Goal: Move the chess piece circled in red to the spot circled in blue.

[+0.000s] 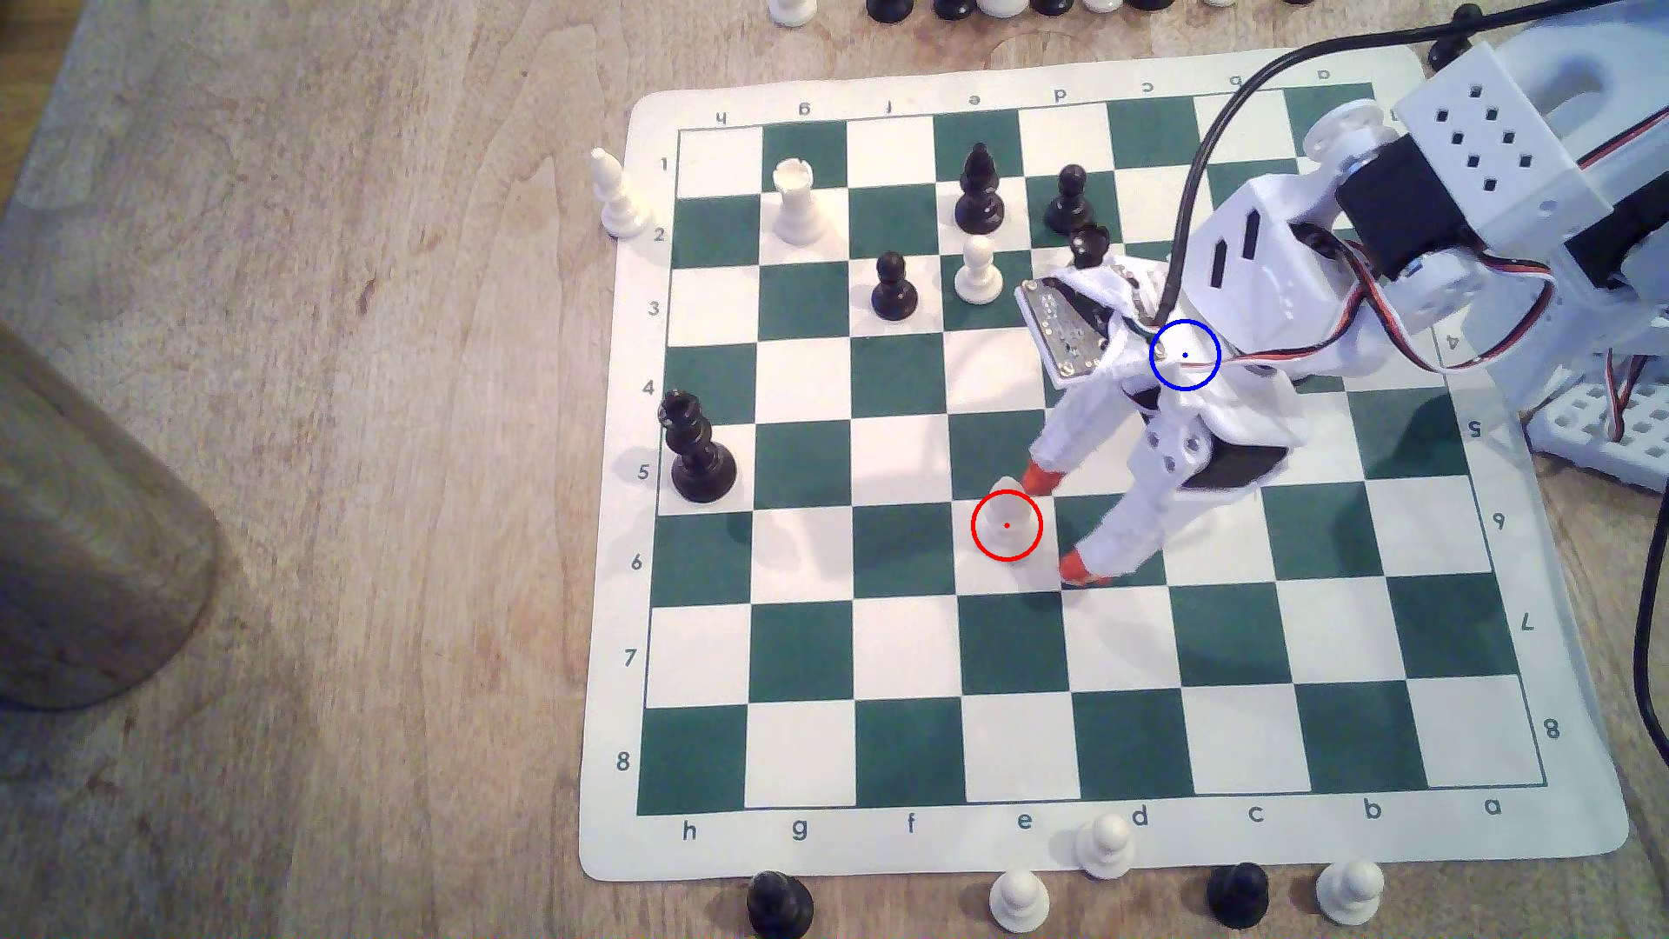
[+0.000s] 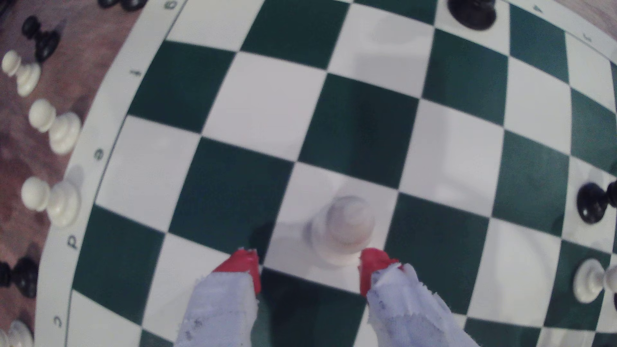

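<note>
On the white square ringed in red, near the middle of the green-and-white board (image 1: 1120,740), the chess piece (image 1: 1006,515) is standing upright, and we are holding our gripper (image 1: 1057,524) just beside it, on the exterior view's right. Our jaws are standing wide apart and gripping nothing; in the wrist view the piece (image 2: 347,227) is sitting just beyond the red fingertips (image 2: 372,263), nearer one of them than the other, not yet between them. That offset is what we are worrying about: if we are closing from here, the nearer tip is likely reaching the round flared base first and pushing or tipping the piece instead of pinching it. The body is narrowing upward to a round head, so we are judging that a grip taken high may let it slide out during the lift. The spot (image 1: 1185,355), ringed in blue, is lying under our own arm in the exterior view, so we cannot tell whether that square is free. On the far side of it, a black pawn (image 1: 1088,246) and a white pawn (image 1: 978,271) are standing well apart from the piece but closer to the spot, and a low carry may be clipping one.
</note>
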`<move>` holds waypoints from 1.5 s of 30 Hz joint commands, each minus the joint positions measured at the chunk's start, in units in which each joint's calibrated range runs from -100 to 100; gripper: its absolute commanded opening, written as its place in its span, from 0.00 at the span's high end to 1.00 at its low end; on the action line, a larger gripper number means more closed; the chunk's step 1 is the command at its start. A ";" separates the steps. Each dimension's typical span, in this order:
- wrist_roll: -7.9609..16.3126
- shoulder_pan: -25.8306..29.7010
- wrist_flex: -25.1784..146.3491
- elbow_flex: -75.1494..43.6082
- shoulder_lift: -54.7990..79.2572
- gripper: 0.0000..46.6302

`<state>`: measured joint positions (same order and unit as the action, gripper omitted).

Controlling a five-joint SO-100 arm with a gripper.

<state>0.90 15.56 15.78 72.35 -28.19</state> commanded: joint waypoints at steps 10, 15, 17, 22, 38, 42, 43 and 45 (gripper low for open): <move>0.34 -1.99 -7.01 -6.07 2.90 0.66; 0.68 -1.68 -6.77 -6.80 3.41 0.70; 0.88 -1.44 -6.36 -6.80 3.41 0.71; 1.12 -0.74 -5.95 -6.80 3.41 0.72; 1.42 -0.03 -5.70 -6.89 3.92 0.85; 1.37 0.20 -4.88 -7.16 3.58 0.95; 1.42 0.20 -4.80 -7.16 3.41 0.96; 1.42 0.20 -4.23 -7.25 2.56 0.96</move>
<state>2.17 15.19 10.84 69.54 -23.92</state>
